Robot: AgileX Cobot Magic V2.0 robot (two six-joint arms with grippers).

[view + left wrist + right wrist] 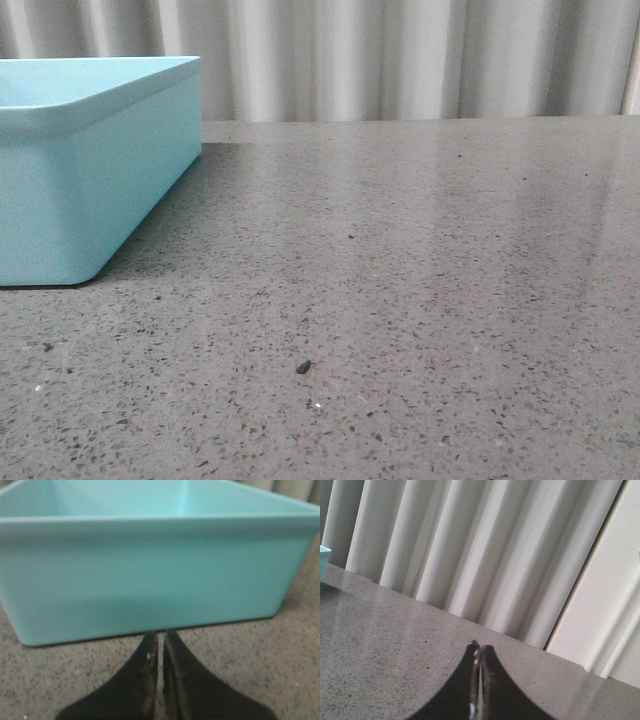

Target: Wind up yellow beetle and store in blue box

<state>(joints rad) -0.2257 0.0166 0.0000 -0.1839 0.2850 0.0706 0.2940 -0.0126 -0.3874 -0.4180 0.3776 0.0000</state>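
The blue box stands at the far left of the grey table in the front view. It fills the left wrist view, and its corner shows at the edge of the right wrist view. My left gripper is shut and empty, low over the table just in front of the box's near wall. My right gripper is shut and empty above bare table, facing the curtain. The yellow beetle is out of view in every frame. Neither gripper shows in the front view.
A speckled grey table runs back to a pleated white curtain. A small dark speck lies on the table near the front. A white panel stands beside the curtain in the right wrist view.
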